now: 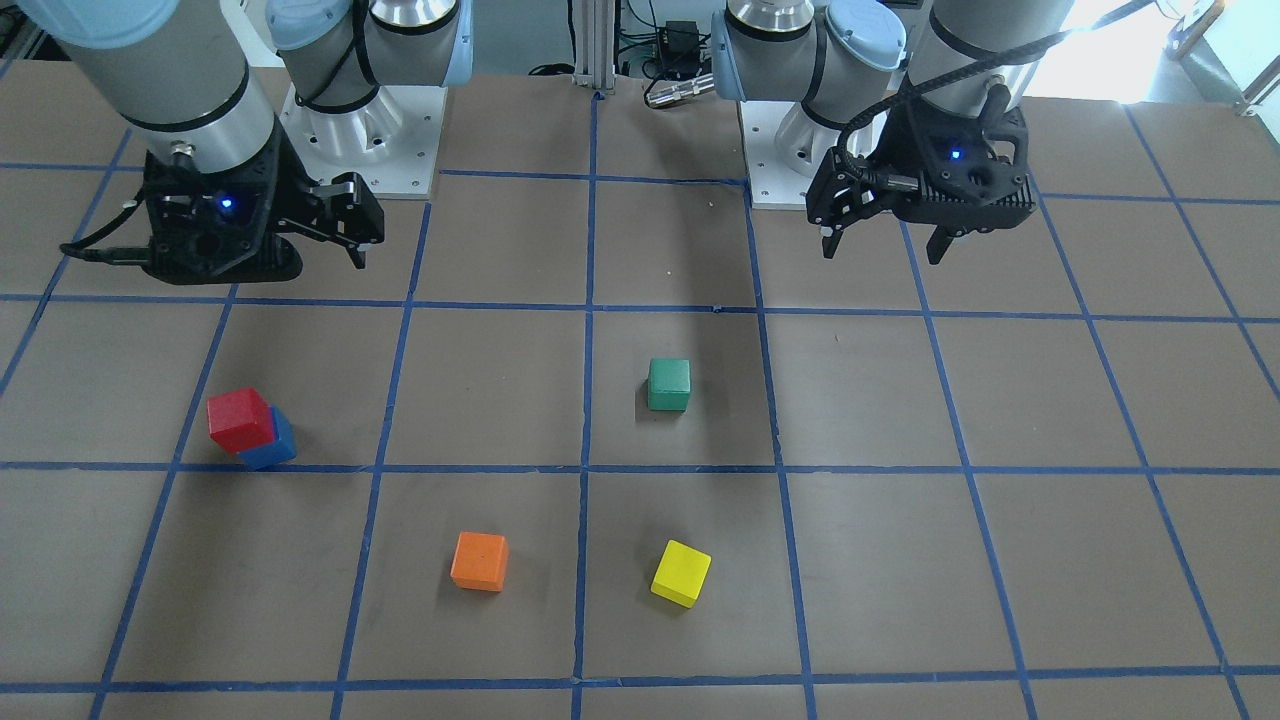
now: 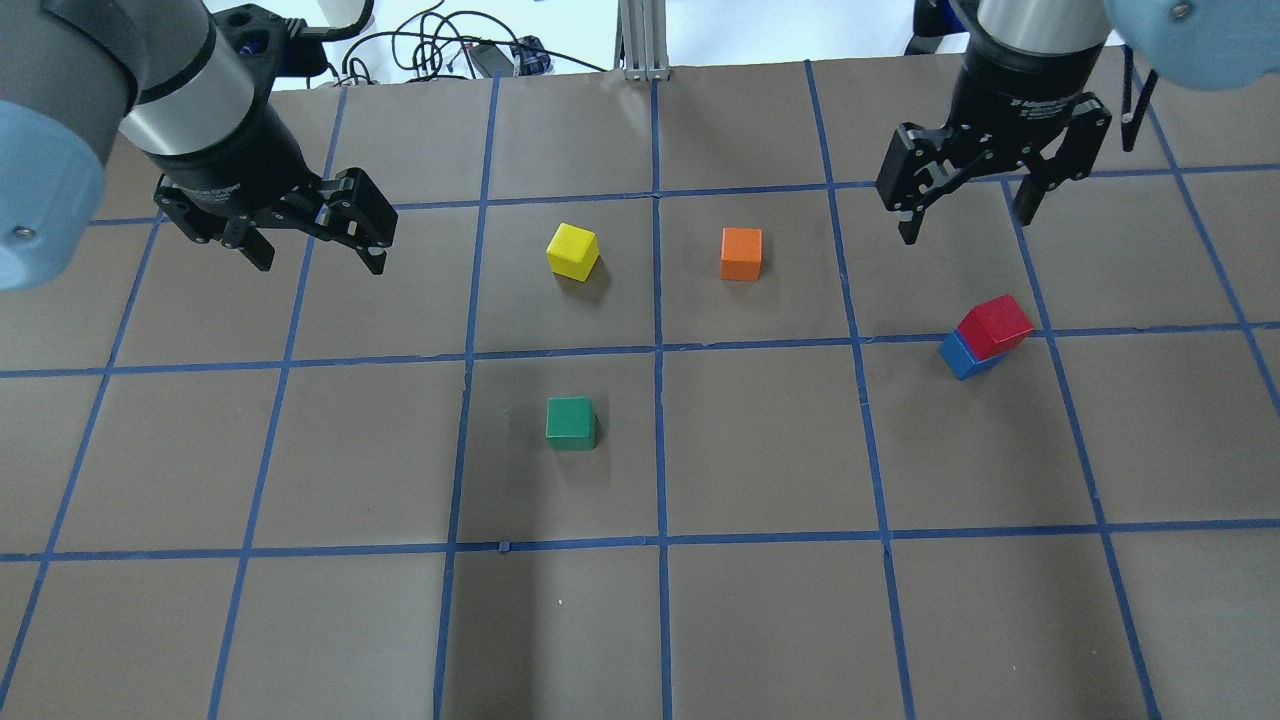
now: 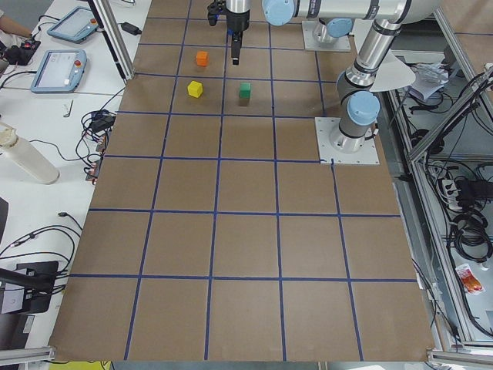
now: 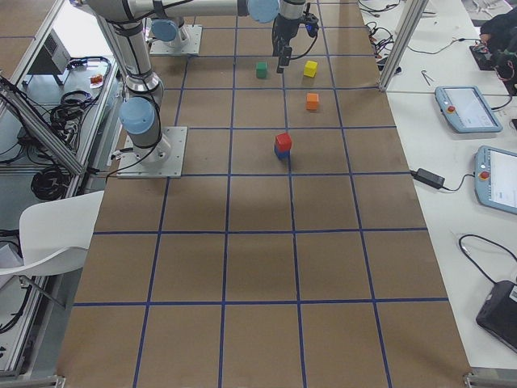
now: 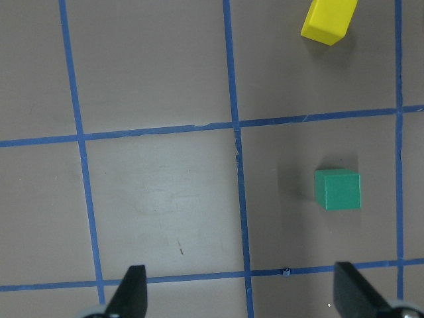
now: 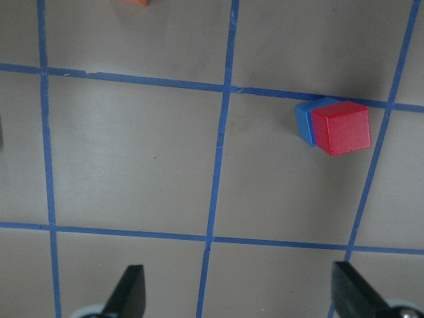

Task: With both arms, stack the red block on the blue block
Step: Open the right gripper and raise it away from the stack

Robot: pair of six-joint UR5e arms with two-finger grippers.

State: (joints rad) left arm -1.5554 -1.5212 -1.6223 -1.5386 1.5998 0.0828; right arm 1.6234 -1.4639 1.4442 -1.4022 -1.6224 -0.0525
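The red block [image 1: 240, 418] rests on top of the blue block [image 1: 272, 450], turned and offset so a blue corner sticks out. The stack also shows in the overhead view, red [image 2: 995, 325] on blue [image 2: 960, 356], and in the right wrist view, red [image 6: 341, 128] on blue [image 6: 304, 121]. My right gripper [image 2: 963, 228] hangs open and empty above the table, beyond the stack and apart from it; its fingertips [image 6: 129, 291] frame bare table. My left gripper [image 2: 318, 262] is open and empty, raised over the table's left side.
A green cube [image 2: 571, 422] sits near the middle, a yellow cube [image 2: 573, 250] and an orange cube [image 2: 741, 253] farther out. The green cube [image 5: 338, 189] and yellow cube [image 5: 328, 20] show under the left wrist. Blue tape lines grid the brown table [image 2: 760, 620].
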